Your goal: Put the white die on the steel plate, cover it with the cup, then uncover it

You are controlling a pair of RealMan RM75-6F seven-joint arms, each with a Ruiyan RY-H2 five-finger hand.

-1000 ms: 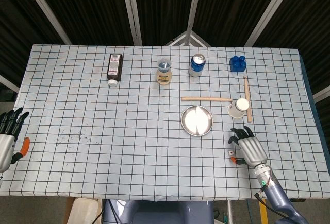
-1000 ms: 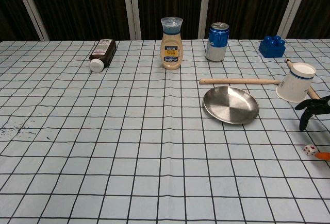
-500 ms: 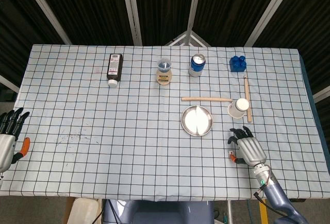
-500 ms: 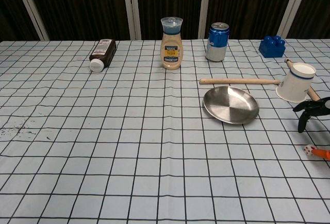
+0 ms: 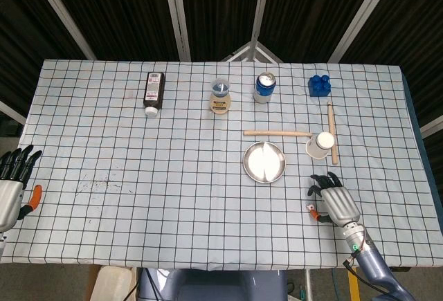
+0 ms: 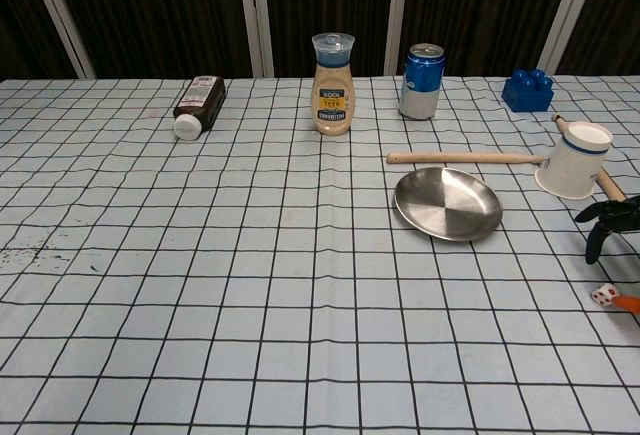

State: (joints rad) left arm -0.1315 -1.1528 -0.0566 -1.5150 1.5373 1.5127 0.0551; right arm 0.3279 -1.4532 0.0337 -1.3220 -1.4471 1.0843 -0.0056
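Right robot hand [image 5: 335, 200] is low over the bench [image 5: 173, 197] at its near right corner, fingers [image 6: 606, 221] spread and curved downward, holding nothing. The white die [image 6: 603, 294] lies on the checked cloth just beside this hand, at its thumb side; whether the orange-tipped thumb touches it cannot be told. The steel plate [image 5: 264, 162] sits on the bench ahead of the hand and to its left, apart from it and bare. The cup [image 5: 320, 144] stands upside down directly ahead of the fingers, near but not touching, its mouth down on the cloth. It stands against a wooden stick [image 5: 331, 132], and a second stick [image 5: 277, 133] lies just beyond the plate.

Left robot hand [image 5: 14, 180] shows at the bench's near left edge in the head view only, fingers straight and apart, holding nothing, well apart from every task item.
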